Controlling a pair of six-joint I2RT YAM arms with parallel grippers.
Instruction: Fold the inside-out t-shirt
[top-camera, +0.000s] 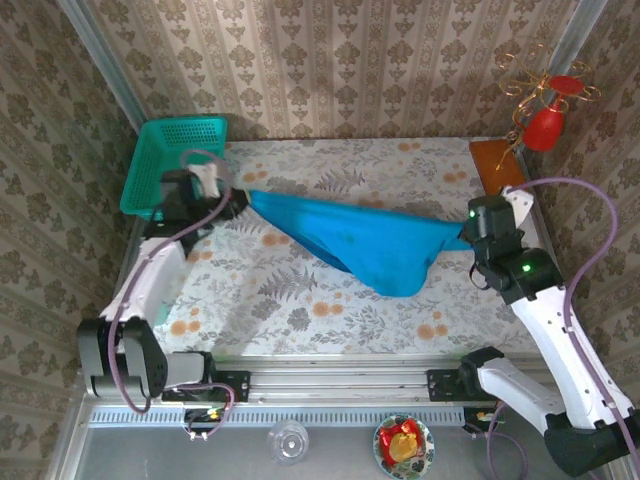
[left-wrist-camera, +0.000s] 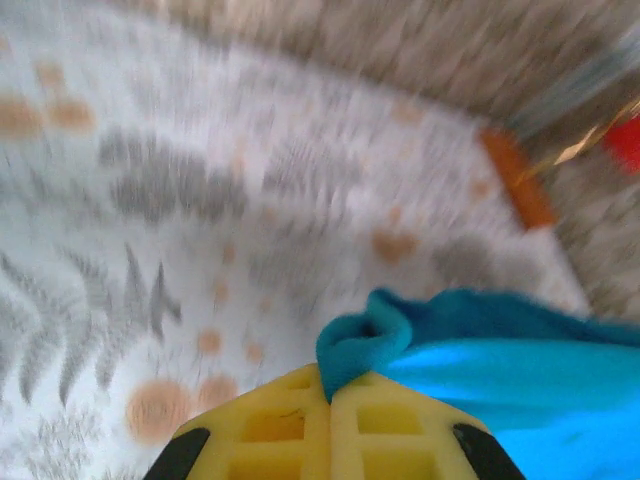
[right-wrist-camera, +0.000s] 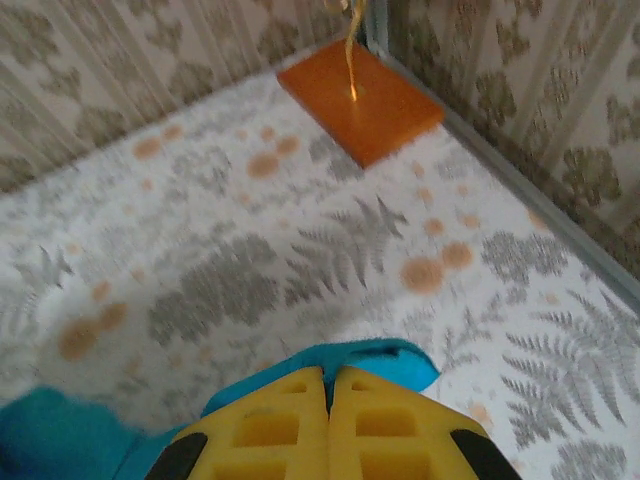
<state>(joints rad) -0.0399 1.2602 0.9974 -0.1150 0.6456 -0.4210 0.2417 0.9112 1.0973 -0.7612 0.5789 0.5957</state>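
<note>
Spanning the patterned table (top-camera: 290, 300) from arm to arm, the inside-out t-shirt (top-camera: 370, 250) is drawn out in the top view, its widest part bulging toward the near edge, and a teal mesh basket (top-camera: 170, 165) stands at the far left corner. The left wrist view adds that the left gripper (left-wrist-camera: 330, 388) has its yellow fingers pressed together on a rolled fold of the fabric. The right wrist view shows the right gripper (right-wrist-camera: 328, 378) likewise pinching a teal edge, with an orange block (right-wrist-camera: 360, 95) by the far wall.
</note>
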